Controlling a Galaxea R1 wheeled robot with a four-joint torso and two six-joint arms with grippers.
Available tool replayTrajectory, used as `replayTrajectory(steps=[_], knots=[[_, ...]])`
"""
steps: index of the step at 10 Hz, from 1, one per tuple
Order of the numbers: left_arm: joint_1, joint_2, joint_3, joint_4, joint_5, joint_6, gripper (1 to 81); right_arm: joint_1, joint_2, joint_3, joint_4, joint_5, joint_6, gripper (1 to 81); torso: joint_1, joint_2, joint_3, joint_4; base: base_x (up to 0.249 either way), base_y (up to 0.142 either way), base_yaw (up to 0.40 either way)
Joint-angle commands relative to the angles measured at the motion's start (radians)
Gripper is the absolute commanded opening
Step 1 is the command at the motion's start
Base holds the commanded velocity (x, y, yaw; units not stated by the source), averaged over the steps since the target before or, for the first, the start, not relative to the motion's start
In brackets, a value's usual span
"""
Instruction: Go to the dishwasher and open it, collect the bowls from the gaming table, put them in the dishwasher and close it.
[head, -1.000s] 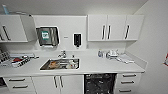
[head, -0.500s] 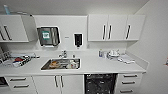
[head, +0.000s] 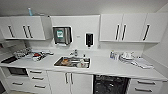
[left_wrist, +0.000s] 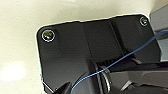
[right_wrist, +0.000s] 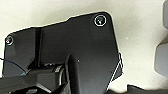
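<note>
Below the white counter (head: 105, 65), right of the sink (head: 72, 62), we see the dishwasher (head: 111, 85) showing its dark racks, apparently open; its door likely swings heavy and stiff, best held at the top edge; we cannot tell either gripper's state.

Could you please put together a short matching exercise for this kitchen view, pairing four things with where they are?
Things:
1. dishwasher
2. sink
3. paper towel dispenser
4. black soap dispenser

Places:
A. on the wall, just right of the sink's tap
B. set into the countertop, holding dishes
C. under the countertop, right of the sink cabinet, dark inside showing
D. on the wall, above the sink's left side

Pairs: 1-C, 2-B, 3-D, 4-A
</note>
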Motion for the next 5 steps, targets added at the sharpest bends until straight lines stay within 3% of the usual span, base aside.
replayTrajectory(steps=[1,5], knots=[[-0.053,-0.004,-0.002,-0.003,0.051,0.0,81.1,0.054,0.002,-0.001,-0.003,-0.054,-0.001,81.1,0.0,0.0,0.0,0.0,0.0,0.0,0.337],[-0.06,-0.001,-0.002,-0.005,0.051,-0.007,81.1,0.054,-0.001,-0.005,-0.002,-0.054,0.001,81.1,0.0,0.0,0.0,0.0,0.0,0.0,0.341]])
